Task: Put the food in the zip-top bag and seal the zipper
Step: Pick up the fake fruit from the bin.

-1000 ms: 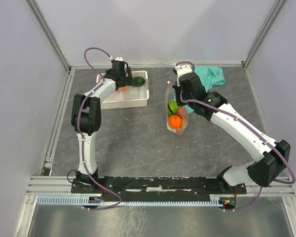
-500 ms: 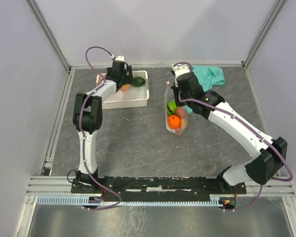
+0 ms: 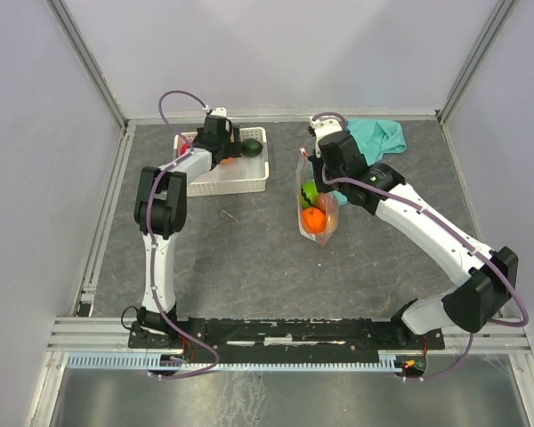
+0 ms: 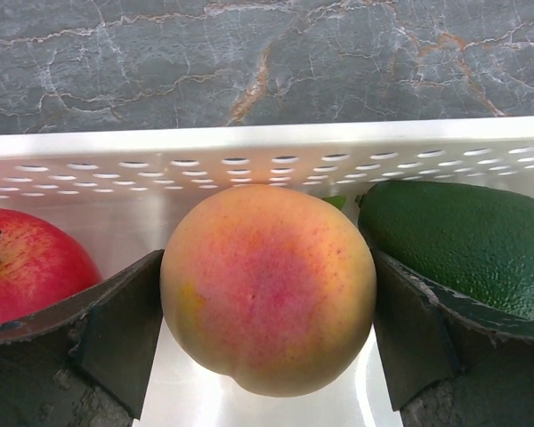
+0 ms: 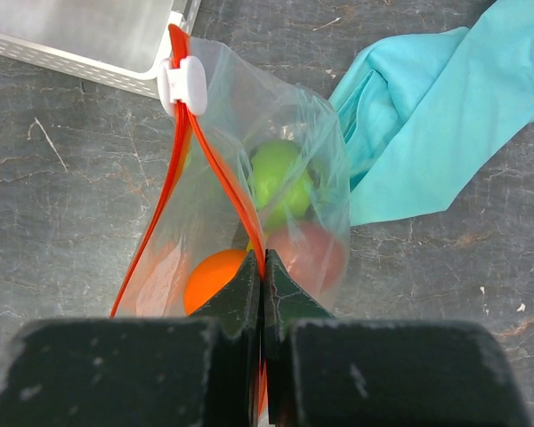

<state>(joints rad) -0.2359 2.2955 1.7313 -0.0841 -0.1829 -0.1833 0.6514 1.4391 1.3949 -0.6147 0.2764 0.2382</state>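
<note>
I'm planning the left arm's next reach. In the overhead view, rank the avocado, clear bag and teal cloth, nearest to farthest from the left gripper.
1. Avocado, in the basket, just right of the left gripper.
2. Clear bag, table middle, further right.
3. Teal cloth, back right.

A dark grey tabletop [image 3: 249, 258] with a marbled stone look fills the middle. Up close, its veins run white with a few rust-brown streaks. Pale lavender-grey panels close it in: a back wall [image 3: 276, 53], a left wall [image 3: 36, 178] and a right wall [image 3: 516, 133]. They meet at two slanting aluminium posts [image 3: 89, 64] [image 3: 470, 58]. A metal rail [image 3: 107, 213] runs along the table's left edge. At the near edge lies an aluminium beam [image 3: 285, 326] with a black plate [image 3: 285, 342] on it, then a white ribbed strip [image 3: 116, 360] and a brushed metal sheet [image 3: 276, 400]. The light is even and soft, and the shadows are faint.
</note>
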